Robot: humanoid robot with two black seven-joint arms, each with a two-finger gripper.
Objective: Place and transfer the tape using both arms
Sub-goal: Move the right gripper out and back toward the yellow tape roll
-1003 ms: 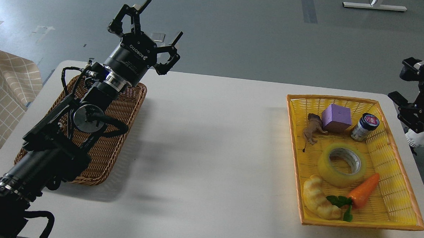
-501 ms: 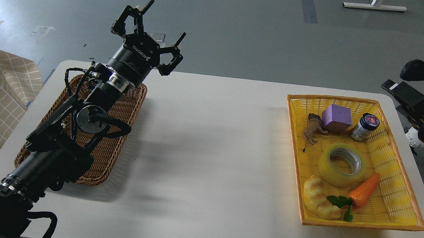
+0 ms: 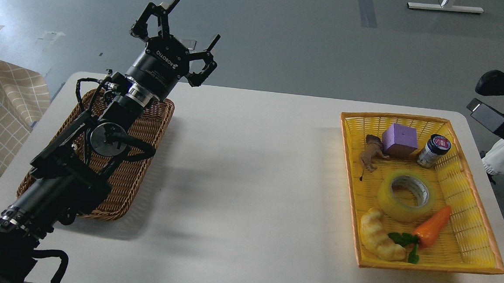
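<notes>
On the right: the right gripper has slipped partly out of view, open, leaving the translucent yellow tape roll (image 3: 406,195) untouched; left gripper (image 3: 176,36) hovers, fingers spread.

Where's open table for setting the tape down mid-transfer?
The widest bare stretch of table lies between the wicker basket and the yellow basket. The yellow basket is crowded around the tape; the left arm overhangs the wicker basket.
</notes>
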